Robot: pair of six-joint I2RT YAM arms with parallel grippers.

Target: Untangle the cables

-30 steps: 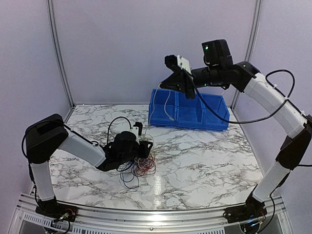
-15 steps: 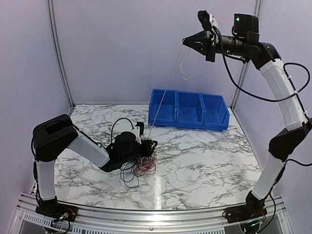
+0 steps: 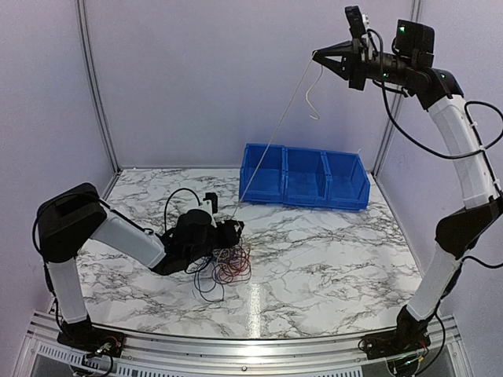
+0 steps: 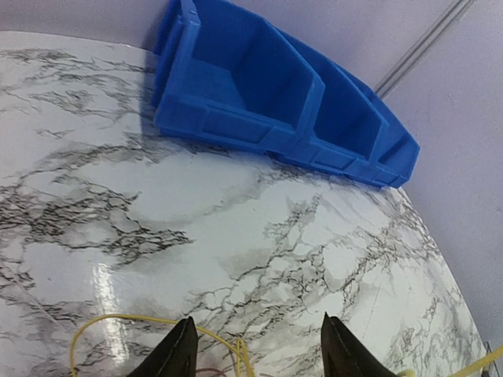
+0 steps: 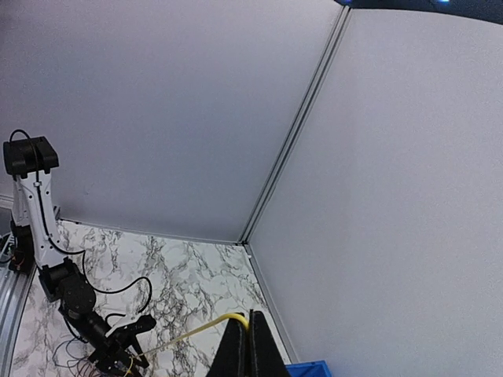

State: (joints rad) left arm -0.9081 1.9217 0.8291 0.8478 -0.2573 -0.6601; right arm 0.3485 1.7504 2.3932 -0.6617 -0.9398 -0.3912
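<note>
A tangle of cables point(image 3: 224, 265) in red, blue and dark wire lies on the marble table by my left gripper point(image 3: 234, 232). One yellow cable point(image 3: 276, 133) runs taut from the tangle up to my right gripper point(image 3: 318, 56), which is high in the air and shut on it; a short loose end dangles below. In the right wrist view the gripper point(image 5: 251, 334) pinches the yellow cable point(image 5: 196, 331). In the left wrist view the gripper point(image 4: 259, 347) stands open low over the table, with a yellow cable point(image 4: 141, 320) loop lying under it.
A blue bin point(image 3: 306, 179) with three compartments stands at the back of the table; it also shows in the left wrist view as the blue bin point(image 4: 259, 102). Grey walls and metal corner posts point(image 3: 93, 86) close the cell.
My right arm has risen up and to the right, drawing the yellow cable taut out of the tangle. My left gripper has opened beside the pile.
</note>
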